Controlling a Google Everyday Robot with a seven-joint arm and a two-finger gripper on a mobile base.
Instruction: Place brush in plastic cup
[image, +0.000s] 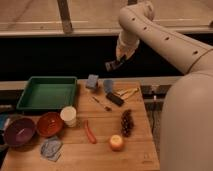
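Observation:
My gripper (114, 64) hangs in the air above the back edge of the wooden table (140, 150), over the blue objects and apart from them. A dark brush (115, 99) lies flat on the table behind the middle, with a thin dark stick (101, 104) just left of it. The cream-white plastic cup (68, 116) stands upright at the left of the middle, in front of the green tray (47, 92) and well below and left of the gripper.
A red-orange bowl (49, 124) and a dark purple bowl (19, 132) sit left of the cup. Also on the table: grey cloth (51, 148), red chili (89, 131), orange fruit (116, 142), grapes (127, 121), blue sponge (92, 81), blue-grey object (108, 86), yellow items (127, 92).

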